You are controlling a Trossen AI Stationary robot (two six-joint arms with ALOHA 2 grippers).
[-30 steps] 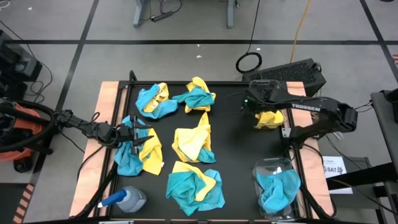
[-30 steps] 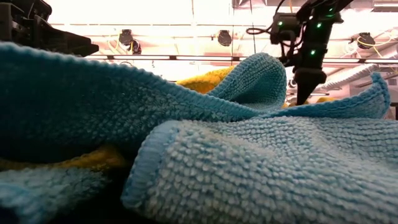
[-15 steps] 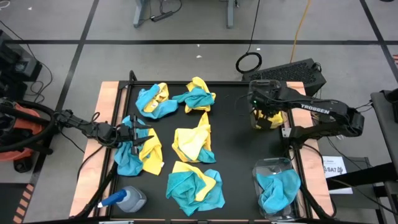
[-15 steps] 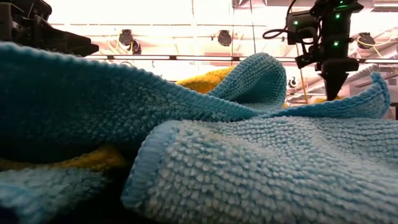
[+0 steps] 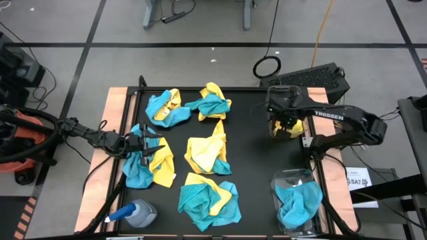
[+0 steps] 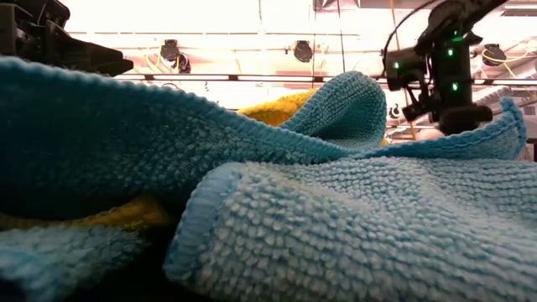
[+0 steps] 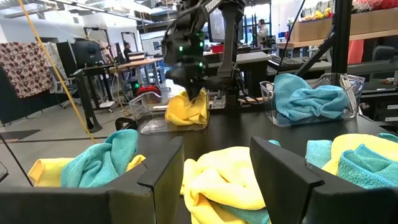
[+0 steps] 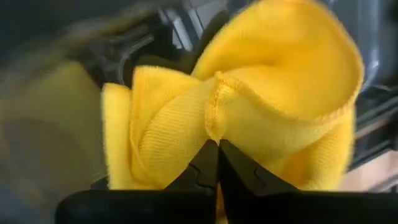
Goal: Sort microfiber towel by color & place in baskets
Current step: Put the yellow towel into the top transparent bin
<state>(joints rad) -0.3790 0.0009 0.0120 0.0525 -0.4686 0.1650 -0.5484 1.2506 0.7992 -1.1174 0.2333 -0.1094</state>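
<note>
Black tabletop (image 5: 250, 160) carries mixed yellow/teal towel heaps (image 5: 205, 155). We see left end effector (image 5: 148, 145) half-open, empty, over nearest heap. Right end effector (image 5: 285, 124) farther, pinched shut on yellow towel (image 8: 249, 112) over clear basket (image 7: 163, 119). Cloth soft, light, limp; we'd pinch raised fold. Arm reads "TROSSEN".

Five crumpled heaps of yellow and blue towels (image 5: 207, 151) lie on the black worktop. One clear basket (image 5: 296, 201) at the near right corner holds a blue towel (image 5: 298, 201). Another clear basket (image 7: 163, 118) farther back on the right has a yellow towel (image 7: 186, 107) hanging into it, pinched at its top.
</note>
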